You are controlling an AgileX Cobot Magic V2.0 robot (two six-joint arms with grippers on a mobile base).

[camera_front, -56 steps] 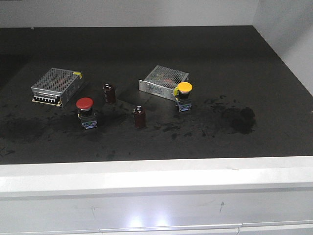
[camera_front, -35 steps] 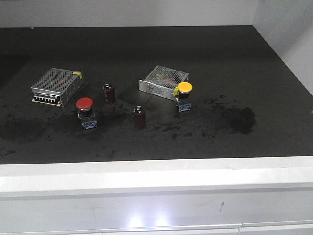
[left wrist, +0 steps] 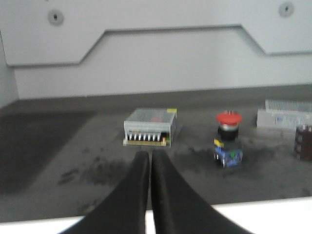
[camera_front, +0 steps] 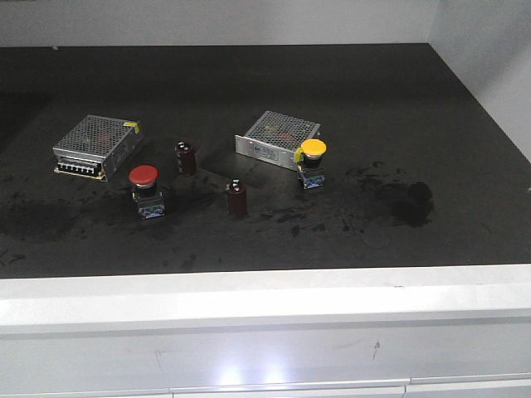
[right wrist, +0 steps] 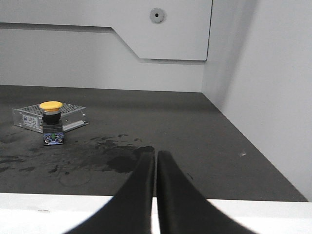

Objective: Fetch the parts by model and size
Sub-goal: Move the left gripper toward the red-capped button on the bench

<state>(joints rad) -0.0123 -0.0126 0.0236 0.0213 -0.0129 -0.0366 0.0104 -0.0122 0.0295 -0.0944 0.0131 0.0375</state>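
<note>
Front view: red mushroom-capped push-button switch (camera_front: 143, 189) stands upright front-left on the black tabletop (camera_front: 465, 215). The yellow-capped push-button switch (camera_front: 313, 162) sits just beside a silver mesh-topped metal box (camera_front: 278, 137). Left wrist view: left gripper (left wrist: 149, 156) pinched together, empty, red switch ahead-right. Right wrist view: right gripper (right wrist: 156, 153) likewise pinched, empty, yellow switch off left. Best practice, I judge: spread the jaws first, grip the square base, and keep clear of the box.

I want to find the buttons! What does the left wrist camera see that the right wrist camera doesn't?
Only the left wrist view: the red-capped switch, one mesh-topped box straight ahead, and a dark red capacitor at the edge. Only the right wrist view: the yellow-capped switch and the grey side wall. Both: the black tabletop, the second mesh-topped box, and one shut gripper each, left gripper and right gripper.
</note>
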